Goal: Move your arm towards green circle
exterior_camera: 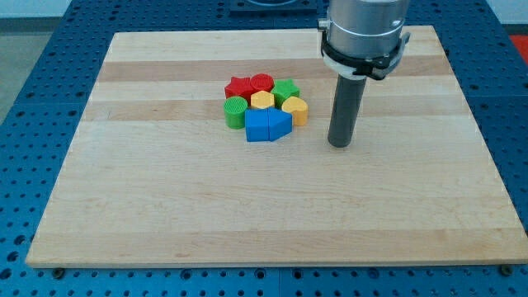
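A: Resting on the board (165, 214), my tip (340, 145) is seen at the view's right, apart from the cluster. No gripper is fitted, so nothing is held or clamped.

B: Green circle?

A: Green circle (235, 112) is found at the cluster's left edge, touching blue cube (258, 125) and red star (238, 87). Between tip and circle: blue triangle (280, 122), yellow hexagon (295, 109), yellow heart (262, 101), green star (285, 89), red cylinder (262, 82).

B: Risk?

A: If a straight path is taken, blocks would likely be shoved and the circle displaced w/ them. A detour along the view's bottom is judged safer, approx. round the blue pair.
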